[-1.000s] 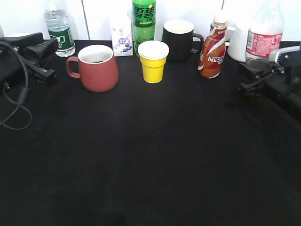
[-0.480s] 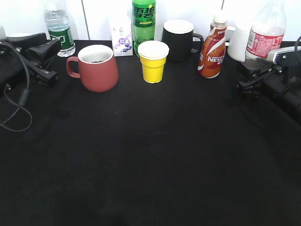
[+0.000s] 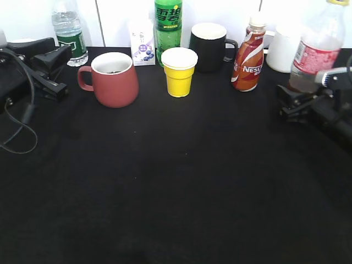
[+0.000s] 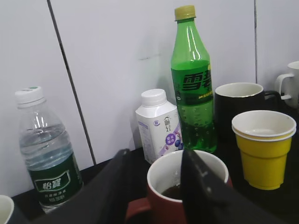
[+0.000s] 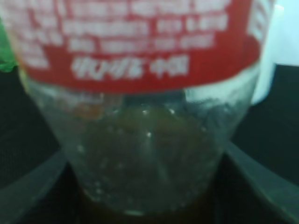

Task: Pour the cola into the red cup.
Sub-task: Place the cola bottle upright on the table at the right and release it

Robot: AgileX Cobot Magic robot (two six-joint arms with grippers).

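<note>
The red cup [image 3: 113,82] stands at the back left with a little dark liquid in it, and it also shows in the left wrist view [image 4: 163,179]. My left gripper [image 3: 61,74] is open and empty just left of the cup's handle; in the left wrist view [image 4: 156,156] the cup shows between its two fingers. My right gripper [image 3: 286,102] is shut on the cola bottle [image 3: 319,55] at the far right. The bottle is nearly upright, low over the table. In the right wrist view the bottle [image 5: 140,70] fills the frame between the fingers [image 5: 32,186], with a little brown cola at its bottom.
Along the back wall stand a water bottle [image 3: 70,33], a small milk carton [image 3: 142,41], a green Sprite bottle [image 3: 168,25], a yellow cup [image 3: 179,74], a black mug [image 3: 208,47], a Nescafe bottle [image 3: 247,58] and a white mug [image 3: 281,49]. A cable [image 3: 22,124] loops at the left.
My right gripper has moved a little down with the cola bottle, which now leans a little more. The left gripper and the red cup have not moved.
</note>
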